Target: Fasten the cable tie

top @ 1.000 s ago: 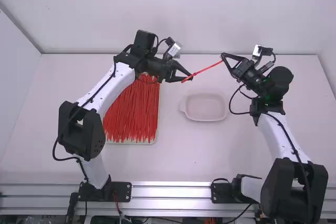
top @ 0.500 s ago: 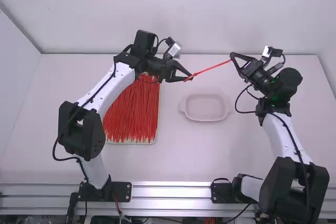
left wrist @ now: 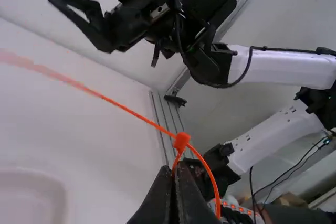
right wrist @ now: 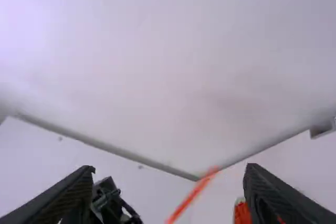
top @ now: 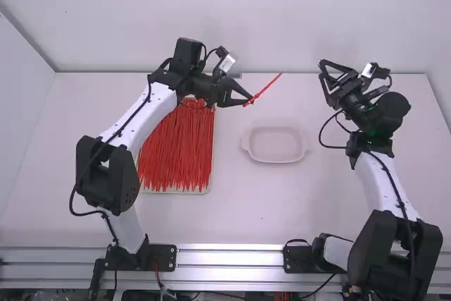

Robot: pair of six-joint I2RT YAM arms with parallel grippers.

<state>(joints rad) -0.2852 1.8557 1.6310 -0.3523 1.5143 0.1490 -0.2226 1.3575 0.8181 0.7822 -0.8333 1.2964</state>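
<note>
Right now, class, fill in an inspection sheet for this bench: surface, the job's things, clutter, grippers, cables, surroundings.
Surface: white table.
Job's things: one red cable tie, looped through its own head, with its tail sticking out free; a pile of red ties lies on a pale board.
Clutter: white dish between the arms.
Grippers: left gripper, fingers shut on the tie's loop; right gripper, fingers open, apart from the tail.
Cables: black leads run along the arms.
Surroundings: white walls; metal rail at the arms' bases.
</note>
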